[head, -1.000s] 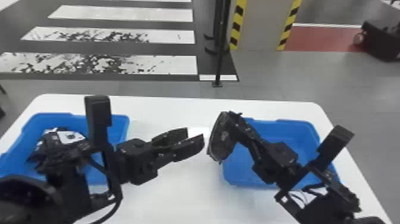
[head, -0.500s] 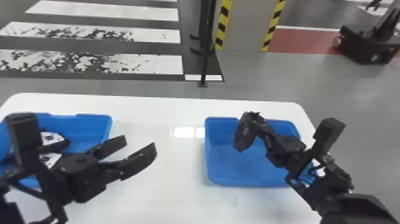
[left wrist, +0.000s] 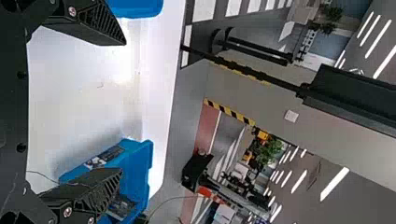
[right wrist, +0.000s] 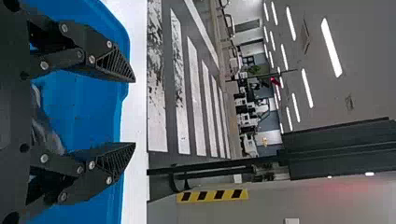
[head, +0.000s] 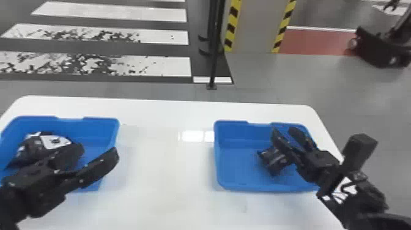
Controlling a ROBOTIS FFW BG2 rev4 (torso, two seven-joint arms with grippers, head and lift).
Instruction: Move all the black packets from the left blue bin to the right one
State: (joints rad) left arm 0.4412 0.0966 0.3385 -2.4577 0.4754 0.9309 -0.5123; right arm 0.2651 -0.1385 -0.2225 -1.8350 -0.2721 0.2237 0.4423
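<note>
Packet [head: 273, 160] in right bin [head: 260, 186], right gripper [head: 284, 131] about half open just beside it; leftward of right bin: white tabletop [head: 165, 171], wide left gripper [head: 99, 150], left bin [head: 101, 120] with packets [head: 35, 148].

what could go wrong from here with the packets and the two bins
The packets in the left bin look bunched, so a grasp might catch more than one or slip.

One finger of the open left gripper shows across that bin's inner side wall and might knock it if lowered there.

The open right gripper is close to the packet in the right bin and might drag it.
</note>
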